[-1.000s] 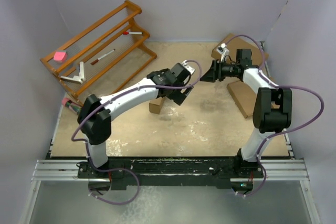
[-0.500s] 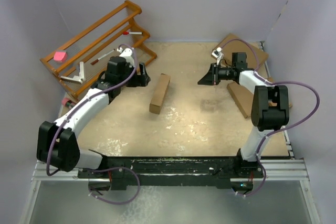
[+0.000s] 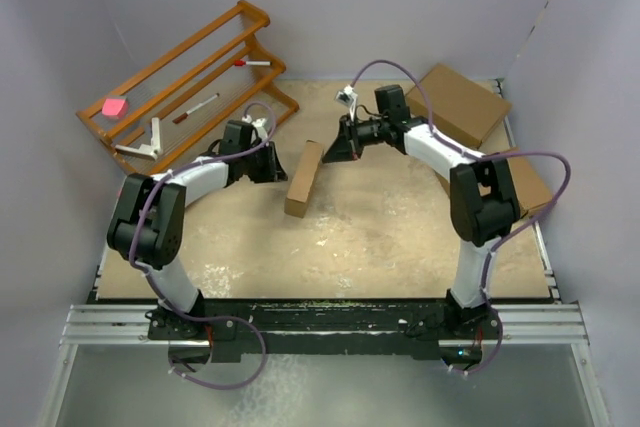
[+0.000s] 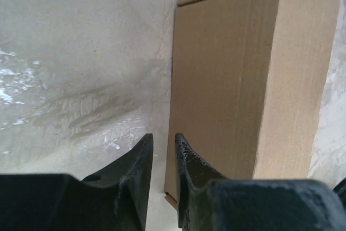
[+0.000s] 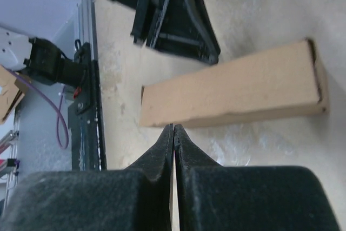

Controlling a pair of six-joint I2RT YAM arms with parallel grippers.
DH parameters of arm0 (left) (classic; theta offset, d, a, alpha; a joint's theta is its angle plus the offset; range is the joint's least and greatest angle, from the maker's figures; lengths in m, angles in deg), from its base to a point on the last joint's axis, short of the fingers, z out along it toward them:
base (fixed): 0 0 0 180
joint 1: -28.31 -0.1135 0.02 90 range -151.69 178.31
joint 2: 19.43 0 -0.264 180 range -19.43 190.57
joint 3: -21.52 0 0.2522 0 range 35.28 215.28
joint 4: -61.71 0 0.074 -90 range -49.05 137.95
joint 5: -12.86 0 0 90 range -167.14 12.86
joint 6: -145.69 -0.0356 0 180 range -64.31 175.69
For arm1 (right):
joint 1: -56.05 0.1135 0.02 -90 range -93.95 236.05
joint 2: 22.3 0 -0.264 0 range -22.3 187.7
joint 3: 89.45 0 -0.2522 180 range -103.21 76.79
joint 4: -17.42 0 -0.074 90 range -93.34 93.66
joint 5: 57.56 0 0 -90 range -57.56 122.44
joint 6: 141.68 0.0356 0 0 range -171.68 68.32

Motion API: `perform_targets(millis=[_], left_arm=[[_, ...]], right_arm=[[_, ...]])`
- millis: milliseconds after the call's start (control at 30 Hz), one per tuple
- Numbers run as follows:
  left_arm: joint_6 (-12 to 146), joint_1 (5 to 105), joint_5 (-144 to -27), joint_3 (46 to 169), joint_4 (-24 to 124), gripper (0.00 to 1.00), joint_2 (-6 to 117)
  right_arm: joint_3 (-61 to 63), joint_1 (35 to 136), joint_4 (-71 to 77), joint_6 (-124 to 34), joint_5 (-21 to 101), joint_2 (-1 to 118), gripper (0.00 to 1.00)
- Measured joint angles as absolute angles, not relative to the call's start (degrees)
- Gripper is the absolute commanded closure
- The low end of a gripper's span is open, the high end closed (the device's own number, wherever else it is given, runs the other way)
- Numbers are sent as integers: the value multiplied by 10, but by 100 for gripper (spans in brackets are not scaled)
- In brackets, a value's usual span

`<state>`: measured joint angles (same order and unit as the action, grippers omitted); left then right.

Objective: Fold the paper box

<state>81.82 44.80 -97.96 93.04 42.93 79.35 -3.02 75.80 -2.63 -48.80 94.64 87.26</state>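
I see the folded brown cardboard paper box lying flat mid-surface, nearer the far edge. My left gripper sits just beside its left long edge, jaws barely parted and holding nothing. My right gripper, clenched empty, is off the box's far right corner. Most bare tan tabletop lies toward the near edge.

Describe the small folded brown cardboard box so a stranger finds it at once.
On the sandy table top, near its middle, lies a narrow brown cardboard box. Unlike the wider brown box at far right, it is slim and alone.
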Motion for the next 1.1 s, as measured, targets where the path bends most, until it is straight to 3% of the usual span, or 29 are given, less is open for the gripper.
perform_targets(millis=[367,967,1033,1100], left_arm=[[826,450,-1027,931,450,74,802],[845,545,-1017,954,474,73,800],[851,570,-1022,956,475,70,800],[853,585,-1027,956,475,65,800]], right_arm=[[-88,792,17,-370,930,970,100],[-23,732,-75,-437,881,941,100],[-13,712,-105,-478,866,934,99],[5,693,-126,-513,855,919,90]])
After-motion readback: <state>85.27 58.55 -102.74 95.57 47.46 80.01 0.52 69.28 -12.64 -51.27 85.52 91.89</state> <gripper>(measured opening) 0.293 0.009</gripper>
